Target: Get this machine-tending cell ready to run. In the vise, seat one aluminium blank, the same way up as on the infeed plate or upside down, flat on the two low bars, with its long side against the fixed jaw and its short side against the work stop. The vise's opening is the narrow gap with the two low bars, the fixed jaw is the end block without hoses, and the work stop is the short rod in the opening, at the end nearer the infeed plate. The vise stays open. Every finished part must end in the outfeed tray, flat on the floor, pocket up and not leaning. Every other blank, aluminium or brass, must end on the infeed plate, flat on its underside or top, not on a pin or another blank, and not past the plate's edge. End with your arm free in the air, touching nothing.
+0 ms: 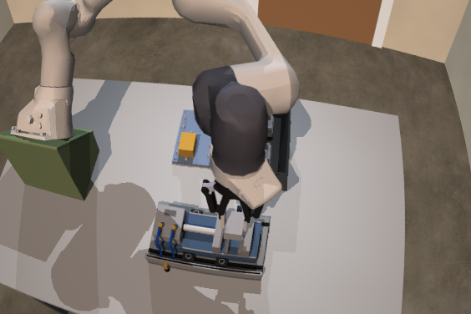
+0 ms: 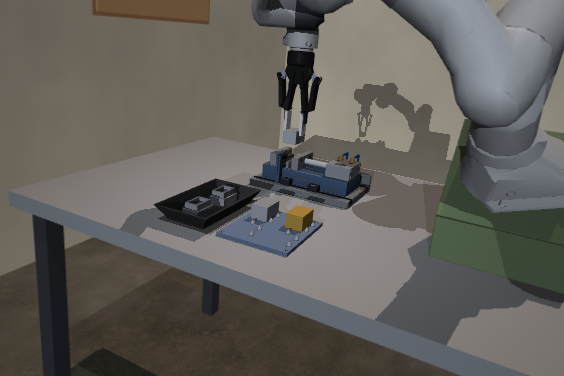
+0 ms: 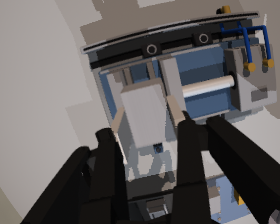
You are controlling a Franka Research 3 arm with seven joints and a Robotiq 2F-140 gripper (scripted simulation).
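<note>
My gripper (image 2: 293,133) is shut on a grey aluminium blank (image 2: 292,137) and holds it in the air above the blue vise (image 2: 312,172), over the end away from the hoses. In the wrist view the aluminium blank (image 3: 145,119) hangs between my fingers above the vise's opening (image 3: 191,90). In the top view the held blank (image 1: 235,225) sits over the vise (image 1: 209,240). The infeed plate (image 2: 270,232) carries another aluminium blank (image 2: 264,210) and a brass blank (image 2: 299,217). The black outfeed tray (image 2: 207,202) holds two finished parts (image 2: 199,203) (image 2: 223,194), pockets up.
The green pedestal (image 2: 495,232) with the arm's base stands at the table's right end. My arm hides most of the tray (image 1: 281,148) and part of the infeed plate in the top view. Blue hoses (image 1: 164,240) mark the vise's moving end.
</note>
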